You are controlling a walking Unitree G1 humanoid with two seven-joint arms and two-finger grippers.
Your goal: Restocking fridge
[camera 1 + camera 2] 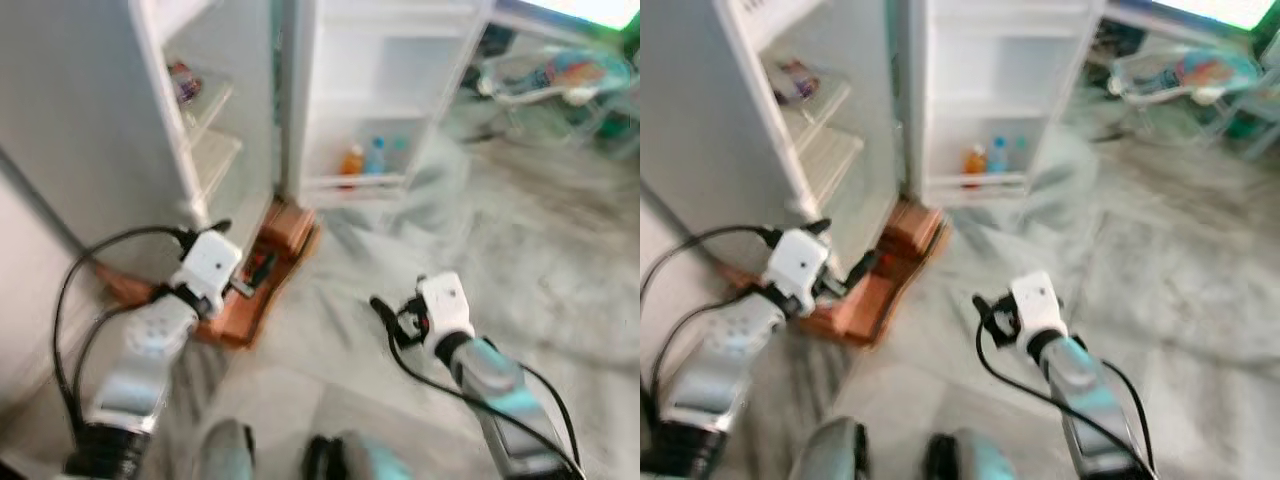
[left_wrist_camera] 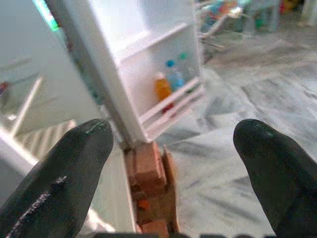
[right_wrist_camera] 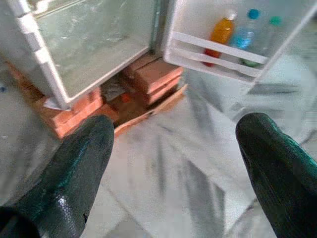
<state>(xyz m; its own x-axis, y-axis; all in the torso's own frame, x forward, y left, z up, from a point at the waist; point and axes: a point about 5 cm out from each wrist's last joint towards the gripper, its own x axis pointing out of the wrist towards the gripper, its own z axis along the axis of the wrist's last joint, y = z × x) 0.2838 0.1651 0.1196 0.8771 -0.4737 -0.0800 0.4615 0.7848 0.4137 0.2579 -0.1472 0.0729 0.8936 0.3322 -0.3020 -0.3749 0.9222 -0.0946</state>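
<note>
The white fridge [image 1: 200, 150] stands open at the left, with glass shelves and a small packet [image 1: 183, 82] on the upper one. Its door [image 1: 370, 100] swings out ahead; the lower door rack [image 3: 218, 49] holds an orange bottle [image 3: 221, 30], a blue-capped bottle [image 3: 247, 33] and a green-capped one [image 3: 268, 34]. My left gripper [image 1: 250, 275] hovers low by the fridge's base, open and empty. My right gripper [image 1: 385, 312] hangs over the marble floor in front of the door, open with nothing between its fingers [image 3: 74, 173]. The head views are blurred.
The fridge rests on red bricks [image 1: 287, 228] and a wooden board [image 1: 240, 315] on the floor. A lounger with colourful cloth [image 1: 560, 75] stands at the back right. My feet [image 1: 230, 450] show at the bottom edge on grey marble floor [image 1: 520, 250].
</note>
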